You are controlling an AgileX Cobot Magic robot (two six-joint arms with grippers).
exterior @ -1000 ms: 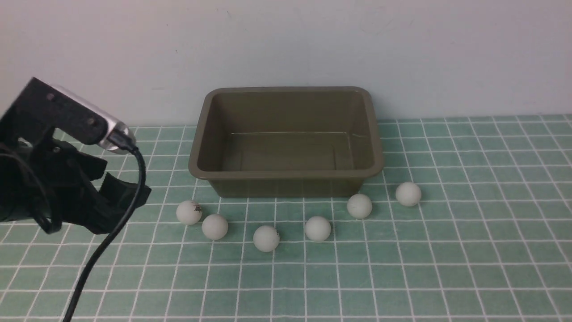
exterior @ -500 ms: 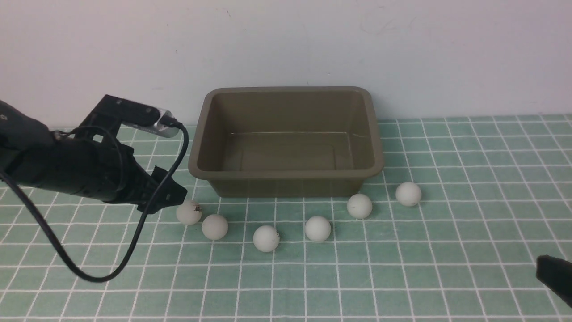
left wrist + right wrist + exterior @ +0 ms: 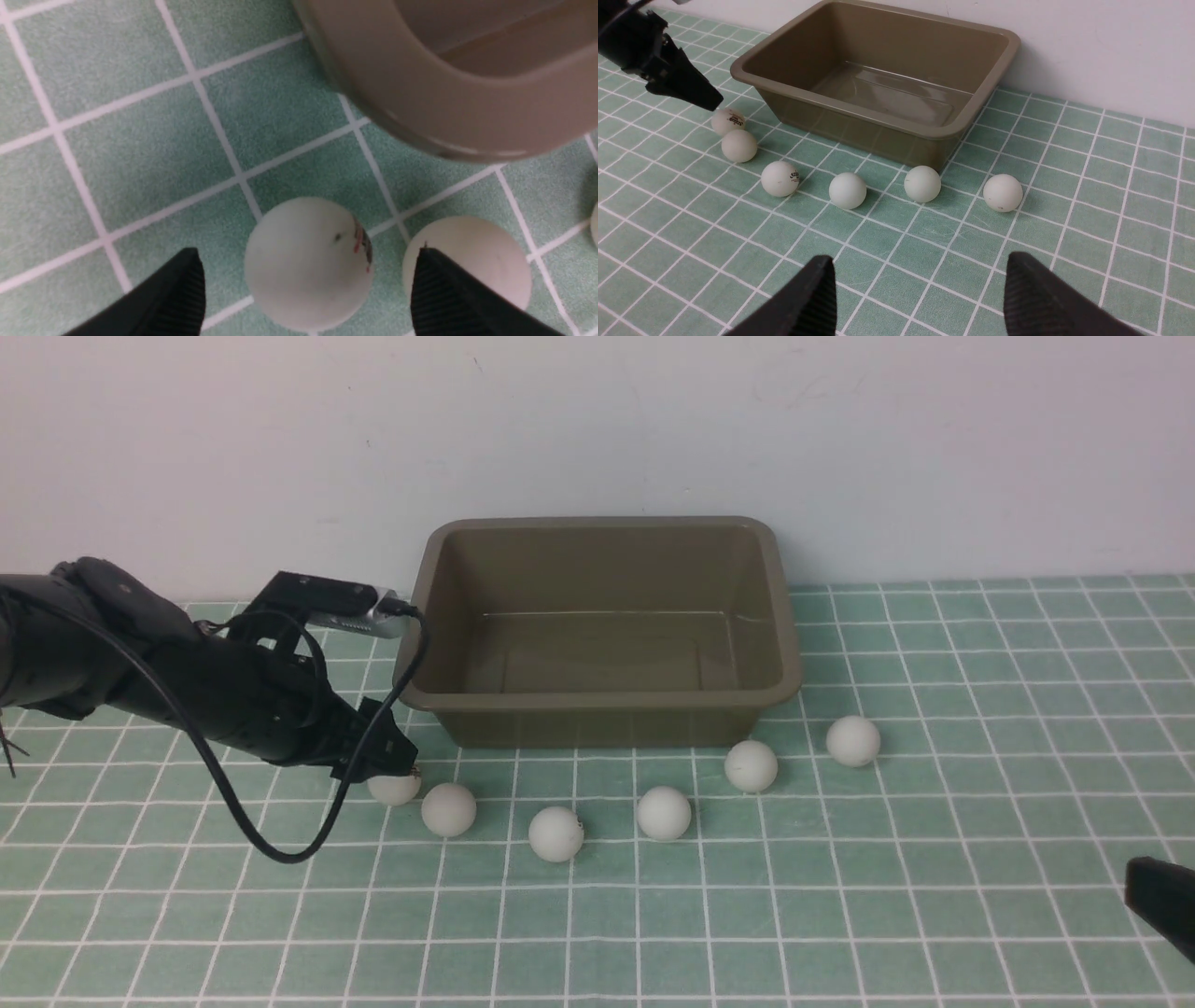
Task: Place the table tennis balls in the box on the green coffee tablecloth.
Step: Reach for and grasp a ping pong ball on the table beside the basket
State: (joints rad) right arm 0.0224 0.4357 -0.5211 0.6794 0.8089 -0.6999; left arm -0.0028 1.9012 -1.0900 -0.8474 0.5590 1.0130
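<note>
**Q:** What does the scene contain, by count?

**A:** One box, olive-brown. One green coffee tablecloth, on which the box stands. Six table tennis balls. Two grippers.

**Q:** Where are the six balls relative to the box?

**A:** All six lie on the cloth outside the box, in a loose arc along its near long side. Counted from the box's left front corner: ball one, ball two, ball three, ball four, ball five and ball six. Balls one and two lie just beside each other. Ball five is the closest to the box's front wall. Ball six lies just past the right front corner. Balls one and three carry small dark print.

**Q:** How do the fingers of each gripper stand?

**A:** The left gripper is low at the box's left front corner. Its fingers are spread wide to either side of ball one and are not closed on it. The right gripper is well out from the box's near side, beyond its right end. Its fingers are also spread wide, with only cloth between them.
</note>
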